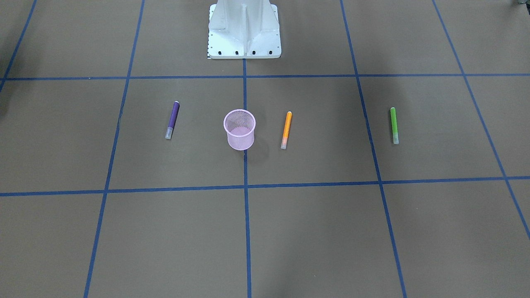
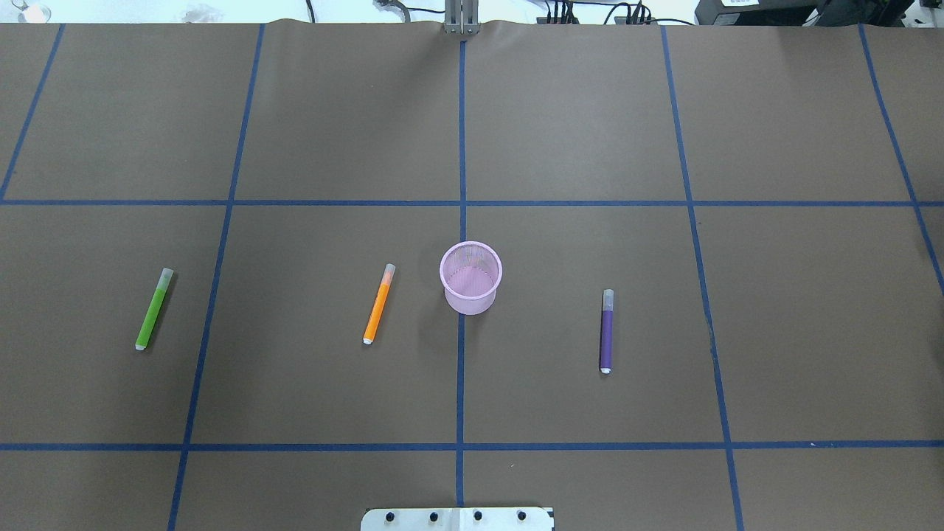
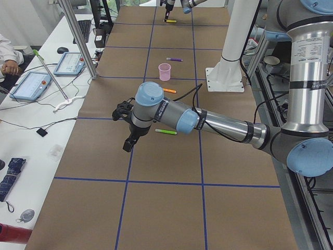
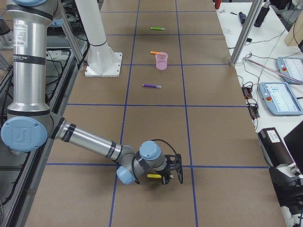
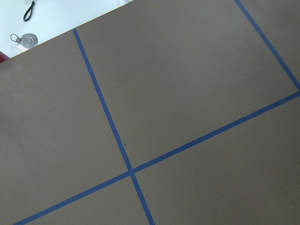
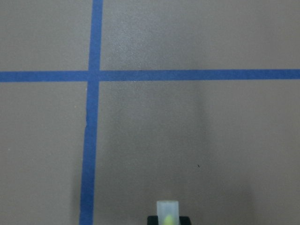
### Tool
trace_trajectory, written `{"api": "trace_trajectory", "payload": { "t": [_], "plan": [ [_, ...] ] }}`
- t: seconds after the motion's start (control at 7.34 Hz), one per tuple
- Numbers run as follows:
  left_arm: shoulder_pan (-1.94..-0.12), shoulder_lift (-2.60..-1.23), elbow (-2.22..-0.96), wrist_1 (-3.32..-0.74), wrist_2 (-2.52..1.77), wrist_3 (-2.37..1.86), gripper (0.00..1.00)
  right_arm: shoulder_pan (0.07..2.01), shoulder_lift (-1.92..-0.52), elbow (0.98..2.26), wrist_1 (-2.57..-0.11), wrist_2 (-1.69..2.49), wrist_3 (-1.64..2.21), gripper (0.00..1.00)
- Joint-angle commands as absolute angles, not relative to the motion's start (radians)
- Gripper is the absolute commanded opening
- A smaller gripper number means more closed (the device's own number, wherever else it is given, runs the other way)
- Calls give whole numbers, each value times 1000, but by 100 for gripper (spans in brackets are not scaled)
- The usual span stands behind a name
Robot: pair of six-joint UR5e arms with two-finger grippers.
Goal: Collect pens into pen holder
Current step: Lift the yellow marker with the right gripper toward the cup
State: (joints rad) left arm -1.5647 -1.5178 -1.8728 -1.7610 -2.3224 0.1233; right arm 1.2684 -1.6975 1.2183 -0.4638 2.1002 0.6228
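Observation:
The pink mesh pen holder (image 1: 239,129) (image 2: 470,278) stands upright at the table's middle. The purple pen (image 2: 606,330), orange pen (image 2: 379,303) and green pen (image 2: 153,308) lie flat on the table, apart from the cup. The yellow pen (image 4: 154,176) is at the table's far right end, low at the table. Its pale cap (image 6: 167,211) shows between dark fingertips in the right wrist view, where my right gripper (image 4: 172,177) looks shut on it. My left gripper (image 3: 126,136) hovers over bare table near the green pen (image 3: 166,132). It is open.
The white robot pedestal (image 1: 244,33) stands behind the cup. Blue tape lines (image 5: 131,171) cross the brown table. Beside the table is an operators' bench with tablets (image 3: 34,83), metal posts (image 3: 78,36) and a seated person (image 3: 8,57).

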Motion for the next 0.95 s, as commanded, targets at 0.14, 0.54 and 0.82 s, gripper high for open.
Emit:
{"api": "trace_trajectory", "payload": {
  "t": [0.14,0.54,0.82],
  "plan": [
    [-1565,-1516,-1876,-1761,-2324,124,100,1269,-1672,1446,-459,2100,655,0],
    [-1563,-1511,-1861,-1871,-2322,103,100,1108,-1443,1577,-459,2097,869,0],
    [-1556,-1514,-1862,-1873,-2322,91,100,906,-1336,1638,-460,1888,966,0]
  ]
}}
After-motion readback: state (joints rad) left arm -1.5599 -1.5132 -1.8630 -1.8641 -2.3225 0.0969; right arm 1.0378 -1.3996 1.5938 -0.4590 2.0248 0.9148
